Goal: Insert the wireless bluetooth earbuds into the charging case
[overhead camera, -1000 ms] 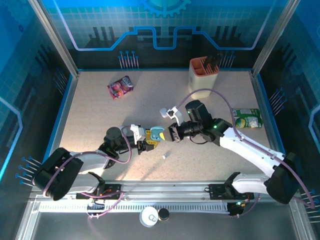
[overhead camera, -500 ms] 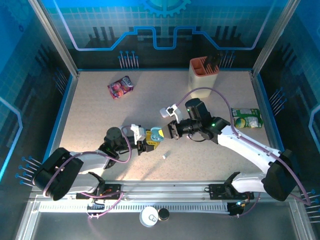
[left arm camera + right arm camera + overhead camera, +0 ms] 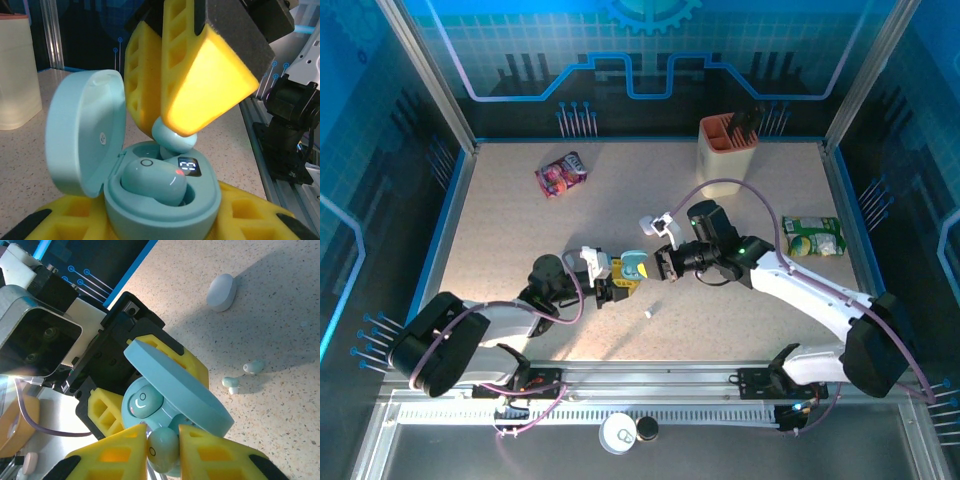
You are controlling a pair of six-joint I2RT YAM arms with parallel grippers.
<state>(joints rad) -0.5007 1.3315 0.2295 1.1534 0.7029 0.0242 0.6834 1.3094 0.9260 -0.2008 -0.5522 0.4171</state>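
Your pale blue earbud (image 3: 161, 449) is pinched between the yellow pads of the right gripper (image 3: 162, 440), at the mouth of the free well in the open charging case (image 3: 165, 212). A second earbud (image 3: 152, 181) is seated beside it. The left gripper (image 3: 617, 288) clamps the case's base, with its lid (image 3: 82, 135) raised. Both arms reach inward and meet mid-table (image 3: 520, 230), and two loose buds (image 3: 253, 366) lie nearby.
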